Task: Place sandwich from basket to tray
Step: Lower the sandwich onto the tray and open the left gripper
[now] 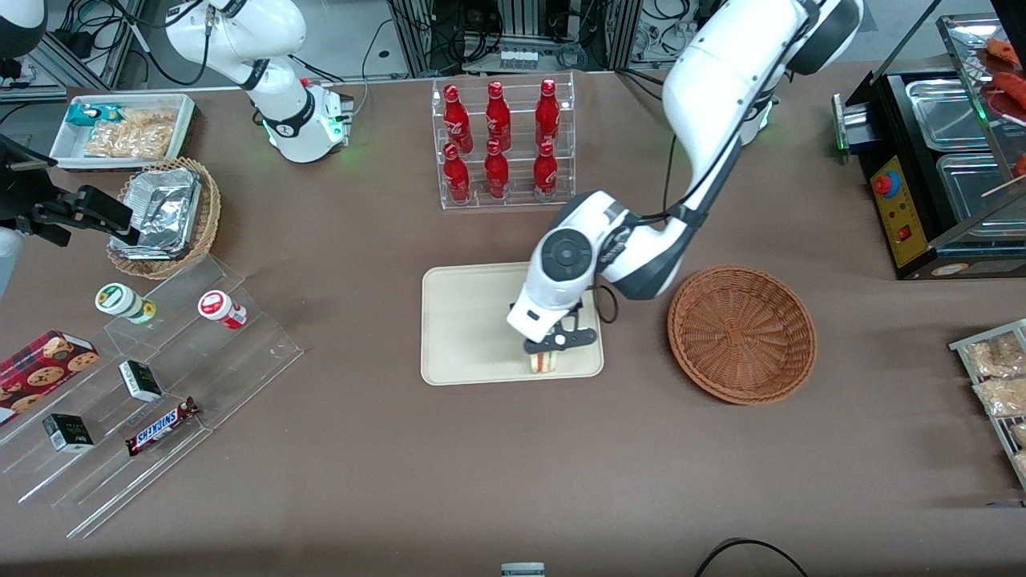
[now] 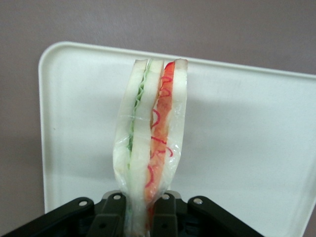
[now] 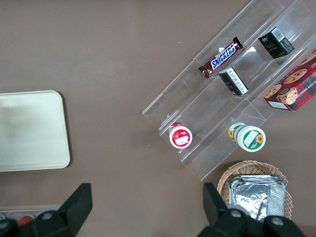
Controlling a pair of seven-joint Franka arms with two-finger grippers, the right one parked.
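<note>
Cream-coloured tray is lying directly beneath the gripper, whose fingers are clamping the sandwich upright between them, filling stripes showing. Reddish-brown wicker basket is sitting beside the tray on the brown surface.

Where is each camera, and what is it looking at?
Front view: high up facing the robots, looking down on the table; shows both arms and the claw over the tray.
Left wrist view: on the working arm, looking past the claw holding the sandwich over the tray.
Right wrist view: on the parked arm, looking down at the snack rack.
All three show the tray.
</note>
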